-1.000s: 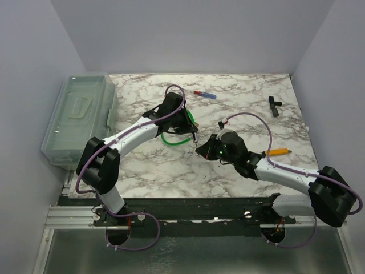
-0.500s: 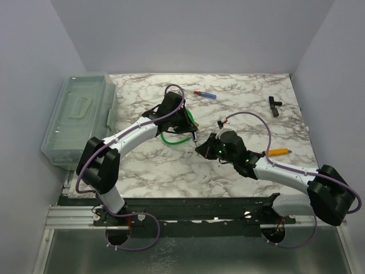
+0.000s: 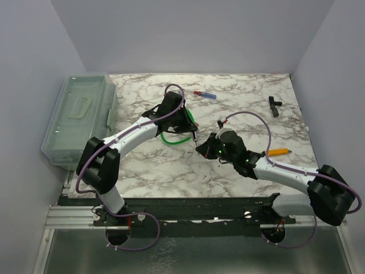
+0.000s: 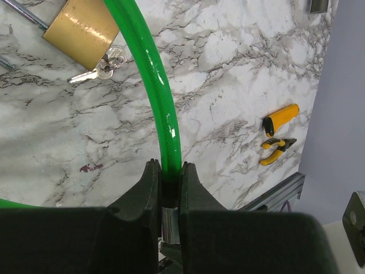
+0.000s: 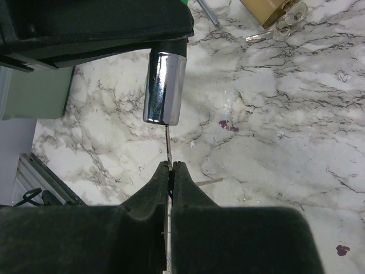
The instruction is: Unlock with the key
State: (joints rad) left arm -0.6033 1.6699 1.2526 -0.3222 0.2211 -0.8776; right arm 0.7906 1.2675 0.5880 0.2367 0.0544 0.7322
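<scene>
Silvery key pinched in right tool, seemingly entering chrome tip, left tool clamping green cable

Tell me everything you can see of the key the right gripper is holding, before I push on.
The thin flat silvery metal key shows edge-on in the right wrist view, so it reads as a narrow pale sliver. The right gripper is shut on its lower part; only the blade sticks out past the fingertips, above the marble table. Its tip points at, and seems to meet, the open end of the chrome cylindrical cable tip. Teeth and head are hidden.
</scene>
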